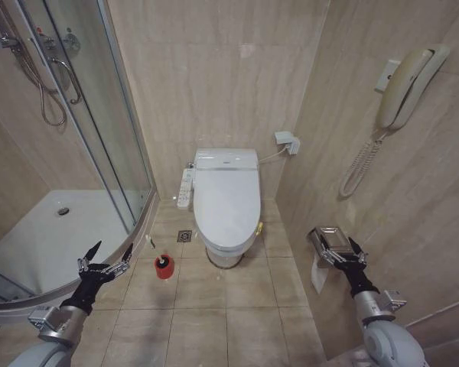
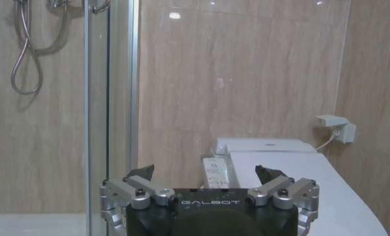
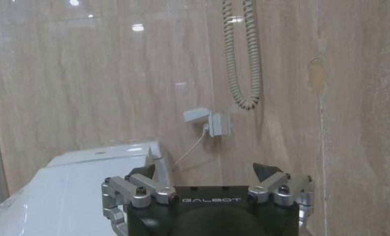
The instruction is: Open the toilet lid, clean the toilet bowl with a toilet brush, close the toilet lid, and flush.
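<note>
The toilet lid [image 1: 226, 200] is down, a glossy white oval covering the toilet bowl, which is hidden beneath it. In both wrist views the lid [image 2: 300, 189] [image 3: 77, 196] lies ahead of the fingers. The toilet brush [image 1: 150, 242] stands in its red holder [image 1: 164, 267] on the floor left of the toilet. My left gripper [image 1: 105, 254] hangs open low at the left, short of the holder. My right gripper [image 1: 338, 248] is open at the right, near the wall. Each wrist view shows its own open gripper [image 2: 206, 173] [image 3: 208, 169].
A glass shower enclosure [image 1: 99, 130] with a raised tray fills the left side. A bidet control strip [image 1: 185, 188] sits on the toilet's left. A wall phone [image 1: 405, 88] and a paper holder [image 1: 325, 238] hang on the right wall. Open tiled floor [image 1: 229, 306] lies in front.
</note>
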You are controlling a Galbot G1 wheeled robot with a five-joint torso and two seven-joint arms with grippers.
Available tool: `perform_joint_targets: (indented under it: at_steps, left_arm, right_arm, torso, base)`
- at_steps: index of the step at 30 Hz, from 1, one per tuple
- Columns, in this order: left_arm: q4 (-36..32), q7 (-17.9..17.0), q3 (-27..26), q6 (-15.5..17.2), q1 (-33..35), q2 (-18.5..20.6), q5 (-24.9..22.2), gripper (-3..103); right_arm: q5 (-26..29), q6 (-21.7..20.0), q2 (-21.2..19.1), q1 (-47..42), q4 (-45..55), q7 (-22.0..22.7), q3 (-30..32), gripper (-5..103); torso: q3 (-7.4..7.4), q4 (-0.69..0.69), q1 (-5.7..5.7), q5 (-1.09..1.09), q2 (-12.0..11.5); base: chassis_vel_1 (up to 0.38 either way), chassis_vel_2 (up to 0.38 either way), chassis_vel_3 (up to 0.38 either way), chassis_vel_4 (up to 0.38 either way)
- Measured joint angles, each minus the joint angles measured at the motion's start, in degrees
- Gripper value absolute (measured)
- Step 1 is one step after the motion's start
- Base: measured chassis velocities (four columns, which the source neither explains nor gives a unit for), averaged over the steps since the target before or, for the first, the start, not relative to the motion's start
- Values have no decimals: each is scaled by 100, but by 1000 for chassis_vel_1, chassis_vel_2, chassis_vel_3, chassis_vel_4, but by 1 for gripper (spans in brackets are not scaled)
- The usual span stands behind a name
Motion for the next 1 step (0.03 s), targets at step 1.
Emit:
perform_joint_targets:
  at_steps: [1]
  left_arm:
    - [0,0,0,0,0,0,0,100]
  right_arm:
    - [0,0,0,0,0,0,0,100]
  torso:
    - [0,0,0,0,0]
  base:
    - [0,0,0,0]
